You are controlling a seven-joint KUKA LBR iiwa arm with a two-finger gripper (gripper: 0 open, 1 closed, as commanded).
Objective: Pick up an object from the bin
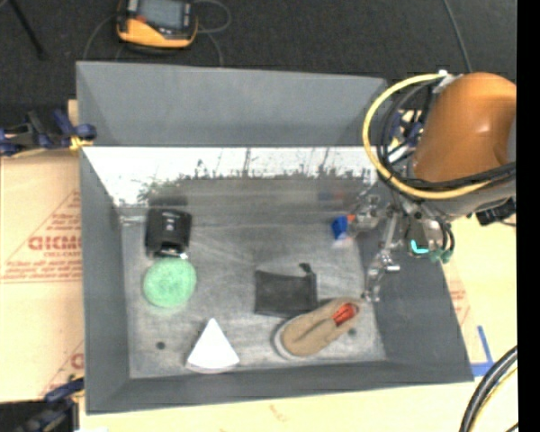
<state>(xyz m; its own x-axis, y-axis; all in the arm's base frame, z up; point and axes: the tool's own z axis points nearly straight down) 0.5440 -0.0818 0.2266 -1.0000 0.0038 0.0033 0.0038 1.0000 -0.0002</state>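
So the gripper (374,291) is sitting at the right-hand side of the grey metal bin (252,115), hanging down from the arm's orange domed cover (463,124) and its loop of cables in the upper right of the frame. Honestly can't tell from this angle whether it's open or closed, and nothing visible is gripped in it.

Closest thing to it is the tan flat shoe-sole-shaped thing (310,333), which has a small red piece (345,313) on its right end. It's lying on the bin floor toward the lower right, just below and left of the gripper's tip. Whether they're touching, can't say.

Right beside that, up and to the left, is a dark grey flat square piece (285,292). A small blue object (341,228) sits near the right wall, left of the gripper's upper part.

Well away on the left side: a black boxy item (168,229), a fuzzy green ball (169,282) just below it, and a white triangular piece (213,347) near the bottom edge.
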